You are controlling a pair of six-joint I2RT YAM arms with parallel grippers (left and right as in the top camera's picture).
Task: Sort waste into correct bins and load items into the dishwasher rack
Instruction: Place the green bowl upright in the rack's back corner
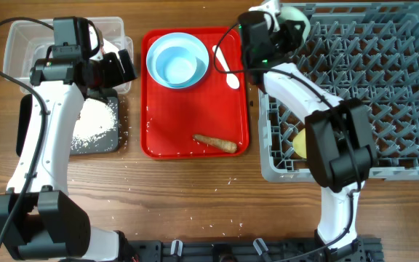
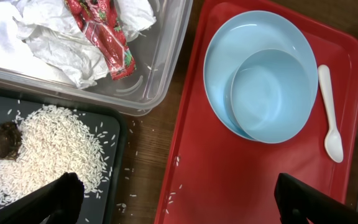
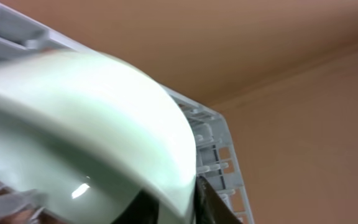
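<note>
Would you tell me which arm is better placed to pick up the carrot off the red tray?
Probably left: the left hand hangs open and empty by the black bin, beside the red tray; the right hand is at the green bowl by the rack's corner.

No readable text, labels, numbers anywhere.
</note>
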